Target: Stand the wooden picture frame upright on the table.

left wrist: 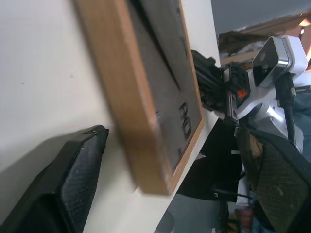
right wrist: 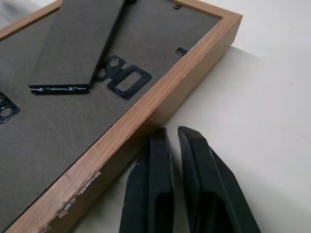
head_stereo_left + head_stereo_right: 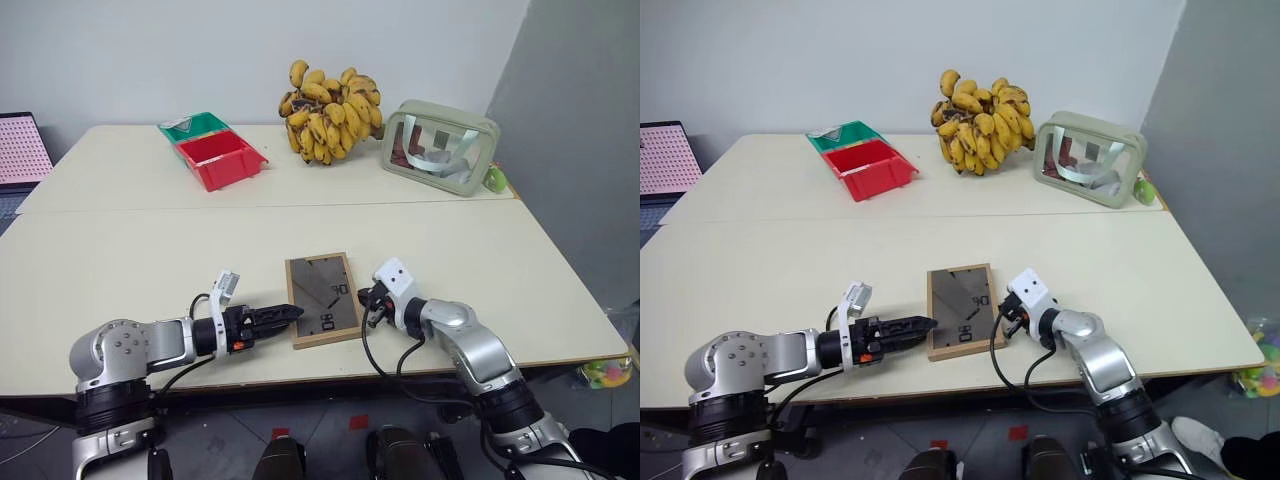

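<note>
Picture frame [image 3: 322, 299]: lying face-down on table [image 3: 150, 250]. Left gripper [image 3: 284, 315]: fingers standing apart beside its left edge. Right gripper [image 2: 170, 160]: fingers pressing together at its right edge. Advice: be lifting one edge, keeping the stand free.

The two head views look forward and down over the whole counter [image 3: 120, 250], and they share almost the same scene. Each wrist view looks from very near, low along the counter, at the picture frame [image 2: 160, 97] from opposite sides.
</note>
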Action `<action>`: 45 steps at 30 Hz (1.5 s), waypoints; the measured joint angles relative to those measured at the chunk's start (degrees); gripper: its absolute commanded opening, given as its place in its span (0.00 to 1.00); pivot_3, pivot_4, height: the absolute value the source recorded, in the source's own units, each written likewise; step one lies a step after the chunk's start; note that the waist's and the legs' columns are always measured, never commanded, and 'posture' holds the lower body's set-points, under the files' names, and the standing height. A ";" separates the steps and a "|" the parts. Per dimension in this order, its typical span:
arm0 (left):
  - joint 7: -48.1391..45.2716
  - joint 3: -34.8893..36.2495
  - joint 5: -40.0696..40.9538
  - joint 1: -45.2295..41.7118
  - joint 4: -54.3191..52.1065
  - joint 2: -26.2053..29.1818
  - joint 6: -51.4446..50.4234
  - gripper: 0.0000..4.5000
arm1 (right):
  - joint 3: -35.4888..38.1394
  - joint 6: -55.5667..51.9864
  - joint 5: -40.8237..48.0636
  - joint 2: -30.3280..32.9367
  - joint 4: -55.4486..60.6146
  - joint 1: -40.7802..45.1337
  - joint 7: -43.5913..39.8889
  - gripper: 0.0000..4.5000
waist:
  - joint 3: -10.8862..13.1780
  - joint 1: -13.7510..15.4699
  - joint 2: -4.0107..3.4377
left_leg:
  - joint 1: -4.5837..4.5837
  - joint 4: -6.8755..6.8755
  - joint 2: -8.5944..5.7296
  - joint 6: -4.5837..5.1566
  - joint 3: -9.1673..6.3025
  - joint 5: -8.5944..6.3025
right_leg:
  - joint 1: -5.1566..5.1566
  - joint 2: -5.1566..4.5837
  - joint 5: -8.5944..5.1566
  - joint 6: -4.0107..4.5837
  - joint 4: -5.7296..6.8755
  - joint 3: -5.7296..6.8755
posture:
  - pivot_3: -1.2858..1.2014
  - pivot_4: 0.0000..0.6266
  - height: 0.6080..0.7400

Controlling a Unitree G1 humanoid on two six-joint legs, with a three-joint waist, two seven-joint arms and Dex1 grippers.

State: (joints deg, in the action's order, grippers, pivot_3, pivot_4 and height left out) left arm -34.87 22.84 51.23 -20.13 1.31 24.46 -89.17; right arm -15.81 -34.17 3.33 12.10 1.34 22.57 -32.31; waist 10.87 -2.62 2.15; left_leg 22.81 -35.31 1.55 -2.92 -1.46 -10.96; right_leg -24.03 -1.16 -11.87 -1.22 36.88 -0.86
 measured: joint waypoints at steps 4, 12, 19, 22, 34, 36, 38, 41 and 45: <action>0.91 -1.24 -0.54 0.95 -0.81 -3.70 3.09 1.00 | -1.35 -0.15 -0.03 -1.93 0.00 0.00 1.12 0.08 | -0.55 1.03 -0.16 | 0.03 0.00 -0.06 0.00 0.00 -0.01 | 0.02 -0.05 0.00 0.00 -0.07 -0.01 | 0.52 0.24 1.00; 1.58 -2.32 -0.58 0.82 -1.00 -4.16 4.47 0.88 | -1.79 1.43 -0.31 1.24 -0.21 -0.96 0.88 0.08 | -0.76 0.85 -0.15 | 0.09 -0.19 -0.02 -0.02 0.02 -0.02 | 0.03 -0.08 -0.01 -0.01 -0.23 0.03 | 0.52 0.24 1.00; 3.10 -0.34 0.57 0.97 -0.93 -3.81 -1.44 0.56 | 1.14 2.93 0.11 5.33 -0.25 -1.33 0.69 0.08 | -0.75 0.75 -0.13 | 0.21 -0.09 0.01 -0.02 -0.01 -0.04 | -0.06 -0.04 -0.01 -0.01 -0.20 0.11 | 0.52 0.24 1.00; 3.83 1.69 1.89 0.70 -0.94 -3.79 -2.88 0.42 | 4.50 2.13 0.82 7.90 -0.26 -1.16 0.51 0.08 | -0.69 0.76 -0.08 | 0.24 0.01 0.02 -0.02 -0.02 -0.03 | -0.13 -0.03 -0.01 -0.01 -0.20 0.13 | 0.52 0.24 1.00; 5.08 2.11 7.85 -9.46 -1.37 -6.50 -3.05 0.29 | 18.29 -26.70 32.40 10.30 4.81 22.15 -14.96 0.61 | -0.23 0.59 0.10 | 0.29 0.22 0.13 -0.01 -0.11 -0.03 | -0.24 0.13 -0.06 0.07 -0.16 0.25 | 0.52 0.24 1.00; 4.18 1.72 8.84 -10.81 -2.66 -5.98 -2.63 0.29 | 18.44 -27.84 34.27 10.29 3.46 25.06 -16.06 0.70 | -0.25 0.62 0.14 | 0.25 0.27 0.13 0.07 -0.10 -0.08 | -0.17 0.12 -0.14 0.13 -0.20 0.26 | 0.52 0.24 1.00; 4.07 1.47 9.03 -11.81 -2.99 -5.53 -2.01 0.29 | 17.65 -27.69 34.14 10.33 0.52 26.27 -16.38 0.79 | -0.25 0.63 0.14 | 0.28 0.29 0.12 0.12 -0.06 -0.11 | -0.20 0.11 -0.16 0.12 -0.23 0.23 | 0.52 0.24 1.00; 4.79 2.09 9.13 -12.31 -2.84 -5.72 -1.48 0.29 | 15.40 -25.85 33.18 9.86 -2.44 26.31 -16.56 0.95 | -0.23 0.65 0.13 | 0.47 0.30 0.11 0.16 -0.03 -0.13 | -0.37 0.12 -0.17 0.09 -0.21 0.20 | 0.52 0.24 1.00; 6.74 3.88 9.43 -12.32 -2.67 -6.22 -1.62 0.29 | 12.86 -20.81 30.18 8.28 -4.24 27.28 -15.98 1.00 | -0.23 0.55 0.13 | 0.58 0.30 0.12 0.16 -0.02 -0.13 | -0.54 0.13 -0.05 -0.11 -0.15 0.19 | 0.52 0.24 1.00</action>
State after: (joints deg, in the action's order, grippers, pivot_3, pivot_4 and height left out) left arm -28.12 26.72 60.66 -32.45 -1.35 18.24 -90.78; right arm -2.95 -54.97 33.52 20.38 -2.90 49.86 -48.29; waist 10.64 -2.07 2.28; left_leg 23.38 -35.02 1.67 -2.76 -1.48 -11.10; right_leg -24.56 -1.04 -11.93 -1.33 36.73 -0.67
